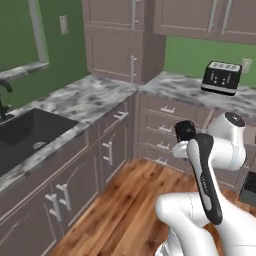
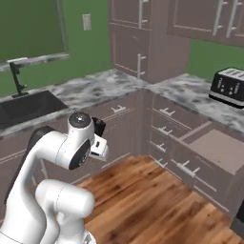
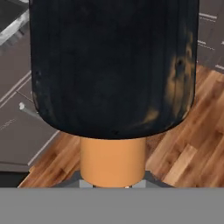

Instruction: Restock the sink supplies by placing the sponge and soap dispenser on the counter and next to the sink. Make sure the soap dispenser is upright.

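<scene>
My end effector (image 3: 113, 186) pinches the dispenser (image 3: 113, 70) by its orange neck. I should carry it level over the bench (image 1: 90, 100), setting it upright beside the sink (image 1: 30, 130).

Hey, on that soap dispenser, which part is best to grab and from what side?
The orange neck: the gripper is already shut on the soap dispenser there. It is far slimmer than the bulging dark body, so jaws closing across it from either side get a surer hold.
</scene>
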Motion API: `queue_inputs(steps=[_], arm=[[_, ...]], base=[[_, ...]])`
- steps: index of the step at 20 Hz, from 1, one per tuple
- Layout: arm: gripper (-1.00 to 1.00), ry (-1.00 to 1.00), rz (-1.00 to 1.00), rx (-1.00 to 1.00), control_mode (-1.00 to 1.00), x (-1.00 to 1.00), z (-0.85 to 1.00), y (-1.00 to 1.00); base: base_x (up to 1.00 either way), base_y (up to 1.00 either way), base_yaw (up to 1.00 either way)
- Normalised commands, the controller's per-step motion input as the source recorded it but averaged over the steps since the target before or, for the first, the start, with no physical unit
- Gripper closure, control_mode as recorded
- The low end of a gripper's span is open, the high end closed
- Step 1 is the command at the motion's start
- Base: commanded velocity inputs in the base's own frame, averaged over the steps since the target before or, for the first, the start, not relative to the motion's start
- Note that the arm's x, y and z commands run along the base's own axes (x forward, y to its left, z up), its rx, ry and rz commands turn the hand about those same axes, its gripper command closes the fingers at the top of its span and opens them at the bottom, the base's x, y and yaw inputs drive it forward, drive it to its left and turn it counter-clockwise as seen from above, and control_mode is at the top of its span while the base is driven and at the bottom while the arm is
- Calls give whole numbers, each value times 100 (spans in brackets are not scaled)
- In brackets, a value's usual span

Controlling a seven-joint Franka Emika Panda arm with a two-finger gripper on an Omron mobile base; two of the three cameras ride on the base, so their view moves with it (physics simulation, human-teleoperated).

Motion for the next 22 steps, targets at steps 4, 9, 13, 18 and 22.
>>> queue_inputs(steps=[4,9,13,18,22], arm=[[100,0,0,0,100,0,0,0],[100,0,0,0,100,0,0,0],[100,0,0,0,100,0,0,0],[100,0,0,0,100,0,0,0],[100,0,0,0,100,0,0,0]], base=[[86,-51,67],[88,-55,63],[83,-26,54],[73,-22,44],[62,-16,35]])
